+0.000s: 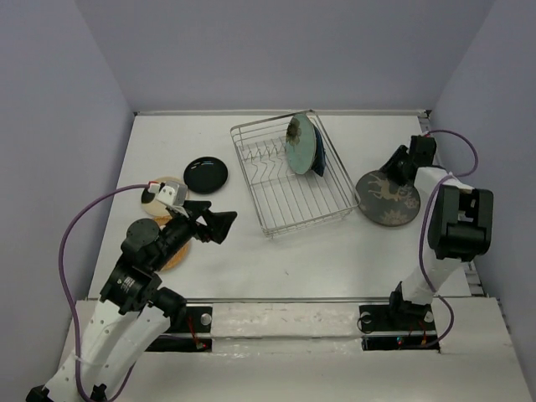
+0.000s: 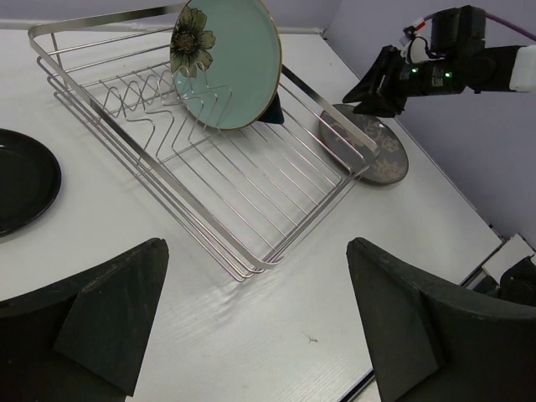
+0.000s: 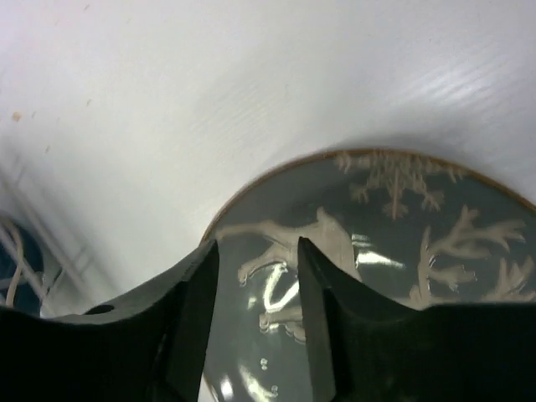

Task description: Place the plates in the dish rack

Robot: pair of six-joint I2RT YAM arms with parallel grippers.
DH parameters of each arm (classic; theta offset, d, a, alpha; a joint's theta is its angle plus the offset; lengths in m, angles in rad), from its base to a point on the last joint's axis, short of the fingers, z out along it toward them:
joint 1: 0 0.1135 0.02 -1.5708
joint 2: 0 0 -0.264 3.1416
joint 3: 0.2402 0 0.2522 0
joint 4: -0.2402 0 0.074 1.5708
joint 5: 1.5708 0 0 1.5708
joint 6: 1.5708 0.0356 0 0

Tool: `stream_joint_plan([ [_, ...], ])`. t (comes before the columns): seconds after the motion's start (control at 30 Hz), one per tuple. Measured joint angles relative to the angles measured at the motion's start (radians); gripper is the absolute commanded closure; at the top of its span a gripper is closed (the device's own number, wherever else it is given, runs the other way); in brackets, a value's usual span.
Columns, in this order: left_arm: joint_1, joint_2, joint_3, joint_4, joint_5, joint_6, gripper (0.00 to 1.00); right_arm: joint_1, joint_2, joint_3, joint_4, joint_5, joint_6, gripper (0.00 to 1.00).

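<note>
White tabletop between lilac walls, from above: the dish rack [image 1: 297, 201] sits mid-table with a teal plate [image 1: 298, 142] and a blue plate [image 1: 319, 157] standing on edge among its tines, a black plate [image 1: 206, 174] and a tan plate [image 1: 178, 256] lie flat to its left, and a grey plate [image 1: 387, 198] lies flat just right of it. From the left wrist, the left gripper [image 2: 255, 335] hangs spread wide and empty, facing the rack, seemingly idle. From the right wrist, the right gripper [image 3: 258, 310] hovers low over the grey plate near its rim, jaws a narrow gap apart and clasping nothing, likely lining up to pinch that edge.
</note>
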Motion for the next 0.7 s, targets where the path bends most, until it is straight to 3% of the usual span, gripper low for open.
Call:
stream_joint_plan([
  [0.07,-0.001,0.0,0.0,-0.001,-0.003,0.0,0.01,0.0,-0.107,-0.085,0.041,-0.021,0.008,0.36],
  [0.2,-0.016,-0.002,0.0,-0.001,-0.01,0.001,0.01,-0.034,-0.402,-0.277,0.072,-0.04,0.07,0.34],
  [0.33,-0.03,-0.005,0.0,-0.002,-0.014,0.003,0.01,-0.187,-0.638,-0.491,0.106,-0.058,0.166,0.29],
  [0.4,-0.033,-0.006,0.0,-0.002,-0.016,0.003,0.01,-0.266,-0.698,-0.599,0.108,-0.068,0.198,0.24],
  [0.53,-0.039,-0.017,0.0,-0.003,-0.018,0.003,0.01,-0.382,-0.764,-0.742,0.062,-0.117,0.224,0.26],
  [0.7,-0.043,-0.025,0.0,-0.004,-0.018,0.003,0.01,-0.488,-0.642,-0.754,0.148,-0.277,0.225,0.28],
])
